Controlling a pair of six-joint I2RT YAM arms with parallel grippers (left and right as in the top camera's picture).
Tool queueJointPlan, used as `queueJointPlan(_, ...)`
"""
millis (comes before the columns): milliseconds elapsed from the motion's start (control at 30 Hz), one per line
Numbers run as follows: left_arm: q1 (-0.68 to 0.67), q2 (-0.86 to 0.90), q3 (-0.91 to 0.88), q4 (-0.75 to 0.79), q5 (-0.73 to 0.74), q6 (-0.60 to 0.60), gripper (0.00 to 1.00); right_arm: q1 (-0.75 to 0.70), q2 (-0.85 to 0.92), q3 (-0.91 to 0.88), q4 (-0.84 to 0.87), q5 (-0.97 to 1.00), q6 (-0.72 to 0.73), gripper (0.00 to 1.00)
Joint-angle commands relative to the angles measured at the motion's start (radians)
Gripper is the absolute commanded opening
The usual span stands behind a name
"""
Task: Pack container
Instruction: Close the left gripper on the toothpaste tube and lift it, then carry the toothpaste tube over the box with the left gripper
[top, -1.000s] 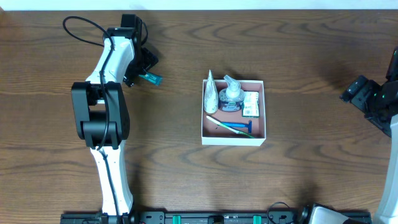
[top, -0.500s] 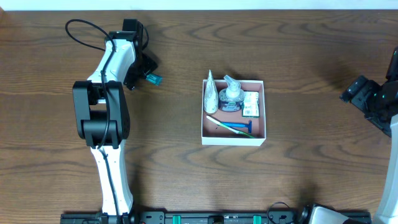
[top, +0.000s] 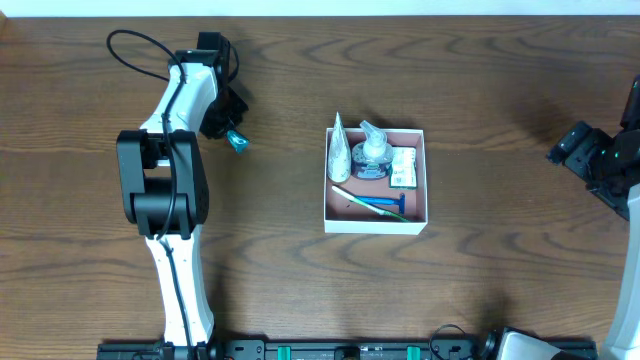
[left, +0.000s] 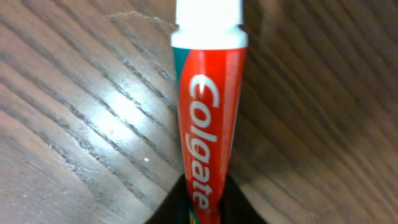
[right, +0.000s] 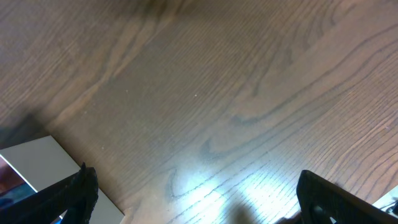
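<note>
Dark wood-grain table (top: 480, 280), container (top: 376, 226) near its centre.
The container sits unmoved; near the far-left corner the left gripper (top: 232, 132), wide a second ago, now pinches a toothpaste tube (left: 208, 124); at the right edge the right gripper (right: 199, 202) gapes wide, empty.

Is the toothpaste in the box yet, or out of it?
Out. The toothpaste tube is pinched in the left hand, well away from the container at the middle of the table.
</note>
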Motion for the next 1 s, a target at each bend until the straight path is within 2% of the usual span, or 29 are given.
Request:
queueJointPlan(0,0.005,0.019,-0.011,-0.025,-0.007,0.076,0.12,-0.006,0.000,0.013,-0.001,0.004,0.011,0.99)
queueJointPlan(267,0.005,-0.095,0.033,-0.050,-0.007,0.179,0.12,-0.006,0.000,0.013,-0.001,0.004,0.011,0.99)
queueJointPlan(467,0.002,-0.288,0.035,-0.074,-0.004,0.272,0.12,-0.006,0.000,0.013,-0.001,0.004,0.011,0.99)
queueJointPlan(600,-0.019,-0.434,0.035,-0.154,-0.004,0.364,0.10,-0.006,0.000,0.013,-0.001,0.004,0.011,0.99)
queueJointPlan(667,-0.043,-0.505,0.035,-0.204,-0.004,0.412,0.11,-0.006,0.000,0.012,-0.001,0.004,0.011,0.99)
queueJointPlan(767,-0.094,-0.597,0.035,-0.262,-0.003,0.423,0.10,-0.006,0.000,0.012,-0.001,0.004,0.011,0.99)
queueJointPlan(967,-0.282,-0.741,0.035,-0.311,-0.004,0.541,0.10,-0.006,0.000,0.013,-0.001,0.004,0.011,0.99)
